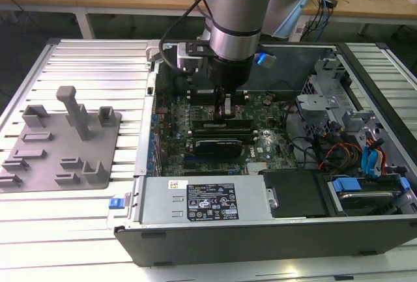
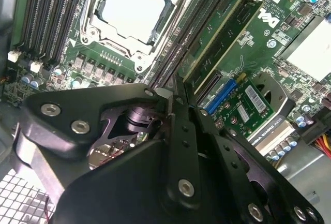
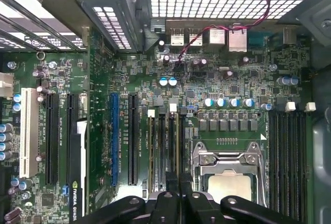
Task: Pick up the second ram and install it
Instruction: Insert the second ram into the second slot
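On the exterior view's left, a grey holder tray lay on the slatted counter. Just beside it sat the open computer case, and the arm reached down into it. The end effector was low over the motherboard's memory slots. In the second wrist view the second ram stood on edge in a slot beside the CPU socket and ran in under the end effector. I cannot tell whether the end effector was clamped on it. Drive bays filled the case's right end.
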`<state>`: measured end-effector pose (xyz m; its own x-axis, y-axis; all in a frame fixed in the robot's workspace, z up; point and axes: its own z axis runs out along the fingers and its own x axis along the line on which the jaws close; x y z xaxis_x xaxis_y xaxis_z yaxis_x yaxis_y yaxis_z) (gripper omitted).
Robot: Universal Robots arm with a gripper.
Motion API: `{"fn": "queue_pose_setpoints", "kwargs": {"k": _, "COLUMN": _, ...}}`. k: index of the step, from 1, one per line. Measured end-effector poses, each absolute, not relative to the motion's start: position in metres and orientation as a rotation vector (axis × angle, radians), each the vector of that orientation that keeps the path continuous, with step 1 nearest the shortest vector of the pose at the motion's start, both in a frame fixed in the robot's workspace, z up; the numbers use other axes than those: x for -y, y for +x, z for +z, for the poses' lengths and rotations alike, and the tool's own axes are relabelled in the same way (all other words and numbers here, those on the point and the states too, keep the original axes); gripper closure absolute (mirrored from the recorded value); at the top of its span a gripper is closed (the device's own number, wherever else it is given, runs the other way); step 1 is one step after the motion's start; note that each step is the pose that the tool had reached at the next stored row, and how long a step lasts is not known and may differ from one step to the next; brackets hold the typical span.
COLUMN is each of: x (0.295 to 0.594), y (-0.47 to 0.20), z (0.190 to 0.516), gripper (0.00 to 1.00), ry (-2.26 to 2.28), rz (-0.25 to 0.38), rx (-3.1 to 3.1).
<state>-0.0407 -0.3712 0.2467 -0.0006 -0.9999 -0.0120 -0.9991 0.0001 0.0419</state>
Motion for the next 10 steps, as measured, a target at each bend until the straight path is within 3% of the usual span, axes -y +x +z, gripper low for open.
{"fn": "queue_pose_setpoints", "kwargs": {"k": 10, "x": 0.3725, "y": -0.0389, "z": 0.242, "gripper": 0.9, "ry": 2.205, "rz": -0.06, "rx": 2.206}}
